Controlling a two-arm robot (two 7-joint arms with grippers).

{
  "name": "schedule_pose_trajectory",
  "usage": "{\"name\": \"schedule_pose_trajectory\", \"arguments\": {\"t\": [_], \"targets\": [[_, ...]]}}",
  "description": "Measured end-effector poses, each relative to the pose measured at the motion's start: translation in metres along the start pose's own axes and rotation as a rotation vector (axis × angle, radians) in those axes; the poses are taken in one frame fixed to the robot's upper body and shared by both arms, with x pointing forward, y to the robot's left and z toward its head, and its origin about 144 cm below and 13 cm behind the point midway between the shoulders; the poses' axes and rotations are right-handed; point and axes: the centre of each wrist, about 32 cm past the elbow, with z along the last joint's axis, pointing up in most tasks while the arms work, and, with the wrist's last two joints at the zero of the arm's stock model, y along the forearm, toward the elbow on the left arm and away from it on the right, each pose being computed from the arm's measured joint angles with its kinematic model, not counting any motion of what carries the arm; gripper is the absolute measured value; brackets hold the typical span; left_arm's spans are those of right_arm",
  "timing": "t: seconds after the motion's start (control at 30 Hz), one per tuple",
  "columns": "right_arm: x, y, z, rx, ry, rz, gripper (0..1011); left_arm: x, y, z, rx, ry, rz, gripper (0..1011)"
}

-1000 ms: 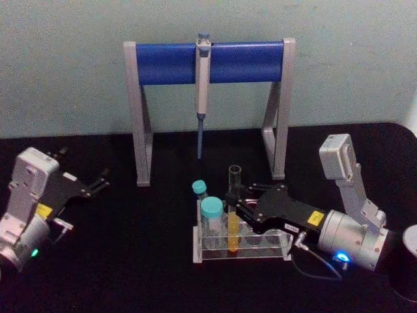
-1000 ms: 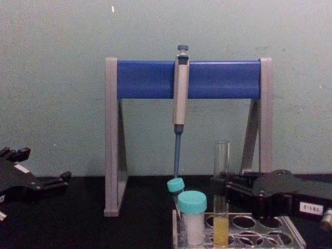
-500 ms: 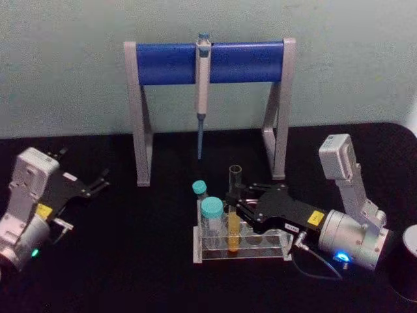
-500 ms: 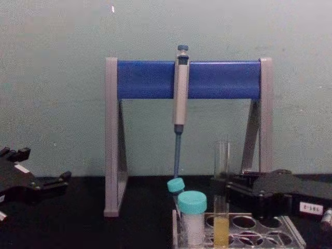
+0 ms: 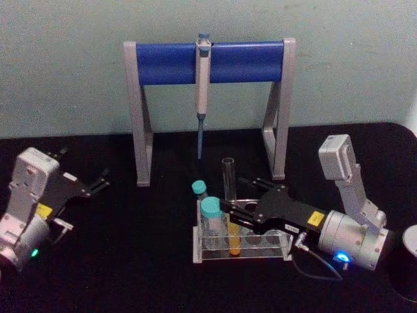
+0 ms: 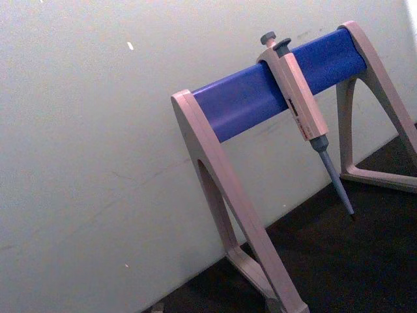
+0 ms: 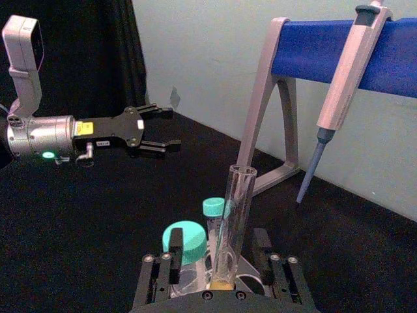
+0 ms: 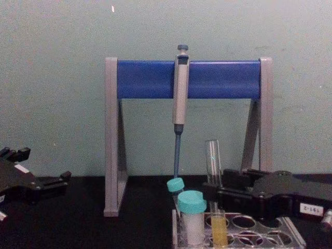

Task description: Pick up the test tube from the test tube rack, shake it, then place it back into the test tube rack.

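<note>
The test tube is clear glass with yellow liquid at its bottom. It stands in the test tube rack, a low clear plastic rack, and leans with its mouth tipped to the left. From the right, my right gripper reaches in low over the rack. Its fingers stand open on either side of the test tube, a gap showing at one side. In the chest view the test tube rises above the right gripper. My left gripper rests open at the far left.
Two teal-capped vials stand in the rack's left end, right beside the tube. Behind it a grey-legged stand with a blue crossbar holds a hanging pipette. A dark cylinder sits at the right edge.
The right gripper has opened around the tube. The tube's mouth has tipped leftward while its bottom stays in the rack. The left arm has not moved.
</note>
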Motion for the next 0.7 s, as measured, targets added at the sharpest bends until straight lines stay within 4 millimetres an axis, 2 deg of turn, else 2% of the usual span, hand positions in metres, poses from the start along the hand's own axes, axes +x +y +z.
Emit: {"name": "schedule_pose_trajectory", "arguments": {"t": [0.1,0.13,0.4,0.7], "targets": [[0.0000,0.0000,0.0001,0.000,0.000,0.000,737,0.0000,0.0000,0.0000,0.000,0.000,0.000,1001],[0.0000,0.0000,0.0001,0.001,0.000,0.000,791,0.0000,0.0000,0.0000,0.000,0.000,0.000,1001],[-0.0001,0.0001,0.0002,0.001,0.000,0.001,1000,0.0000,0.0000,0.0000,0.000,0.000,0.000,1001],[-0.0001,0.0000,0.0002,0.003,0.001,0.001,1000,0.0000,0.0000,0.0000,0.000,0.000,0.000,1001]]}}
